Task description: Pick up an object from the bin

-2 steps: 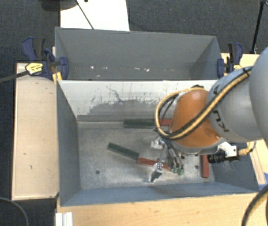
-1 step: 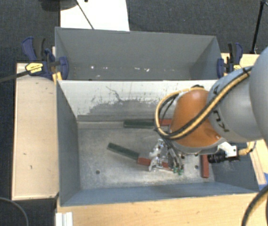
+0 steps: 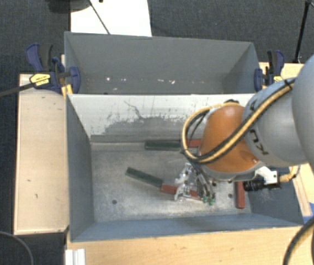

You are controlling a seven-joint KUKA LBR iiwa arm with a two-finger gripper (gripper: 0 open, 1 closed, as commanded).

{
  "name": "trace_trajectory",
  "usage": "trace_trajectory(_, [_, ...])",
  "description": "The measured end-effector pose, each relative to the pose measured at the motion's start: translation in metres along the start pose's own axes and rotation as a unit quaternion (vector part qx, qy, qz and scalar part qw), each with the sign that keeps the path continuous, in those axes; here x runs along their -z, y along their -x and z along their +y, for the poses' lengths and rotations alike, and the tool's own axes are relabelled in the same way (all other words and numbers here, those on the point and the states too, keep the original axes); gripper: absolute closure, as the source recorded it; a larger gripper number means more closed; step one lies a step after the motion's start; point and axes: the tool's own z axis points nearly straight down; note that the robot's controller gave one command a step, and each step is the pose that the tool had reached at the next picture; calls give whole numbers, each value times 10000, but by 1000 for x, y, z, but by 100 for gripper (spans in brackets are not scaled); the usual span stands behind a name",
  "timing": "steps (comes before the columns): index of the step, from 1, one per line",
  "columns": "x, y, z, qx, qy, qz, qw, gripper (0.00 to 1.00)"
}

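My gripper [image 3: 192, 191] is low in the bin, right of its middle, its metal fingers down at the floor. A red-brown piece [image 3: 169, 189] lies right at the fingertips, touching or nearly so; whether the fingers hold it is not visible. A dark green flat bar [image 3: 143, 176] lies slantwise just to the left, its right end meeting the red-brown piece. Something small and green [image 3: 210, 201] sits under the fingers on the right side.
Against the back wall lies another dark green bar [image 3: 162, 144] with a reddish end partly hidden by the arm's orange cover. A red-brown stick [image 3: 239, 195] lies by the right wall. The bin's left half is bare floor.
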Motion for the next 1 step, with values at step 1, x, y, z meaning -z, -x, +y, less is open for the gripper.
trace_trajectory(1, [155,23,-2,16,-2,-7,10000,100])
